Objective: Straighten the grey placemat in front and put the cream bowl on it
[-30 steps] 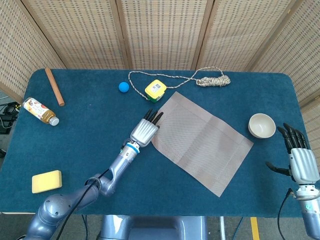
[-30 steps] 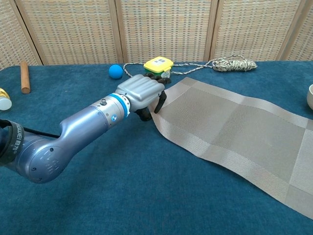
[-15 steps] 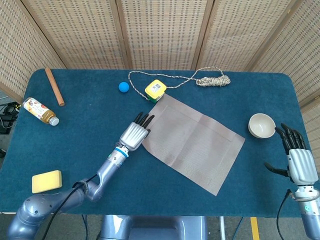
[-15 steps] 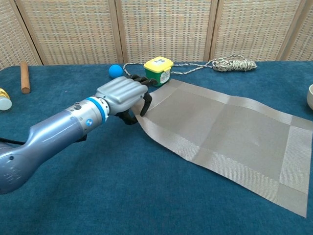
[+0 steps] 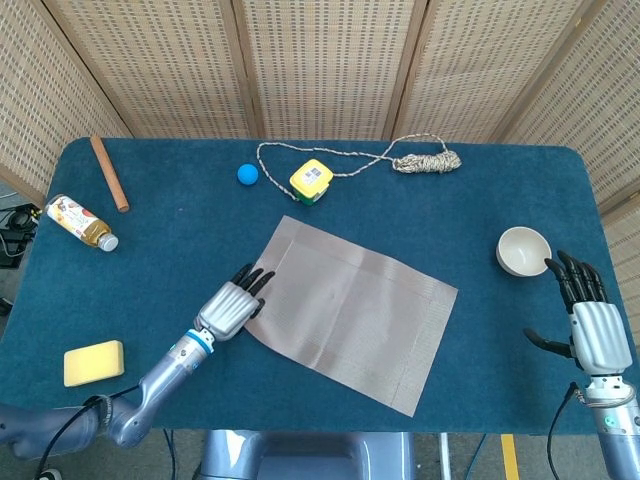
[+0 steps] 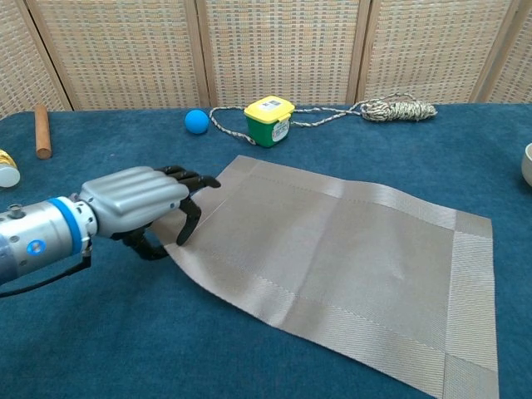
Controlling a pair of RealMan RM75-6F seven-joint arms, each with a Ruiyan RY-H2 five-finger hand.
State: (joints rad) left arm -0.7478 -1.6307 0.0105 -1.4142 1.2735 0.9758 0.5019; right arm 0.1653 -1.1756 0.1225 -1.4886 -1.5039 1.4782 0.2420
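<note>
The grey placemat (image 5: 350,310) (image 6: 349,258) lies askew in the middle of the blue table, its long side slanting down to the right. My left hand (image 5: 232,308) (image 6: 137,199) grips the mat's left corner, fingers on top and thumb below. The cream bowl (image 5: 524,251) (image 6: 528,165) stands upright at the right, clear of the mat. Just in front of the bowl, my right hand (image 5: 588,320) hovers with fingers spread and nothing in it; the chest view does not show it.
A yellow-lidded green box (image 5: 311,181) (image 6: 269,120), a blue ball (image 5: 247,174) and a coiled rope (image 5: 425,160) lie behind the mat. A wooden stick (image 5: 109,173) and a bottle (image 5: 80,222) are far left. A yellow sponge (image 5: 93,362) sits front left.
My left hand has drawn back toward the front left, dragging the placemat with it away from the green box. The bowl stayed put; the right hand barely shifted.
</note>
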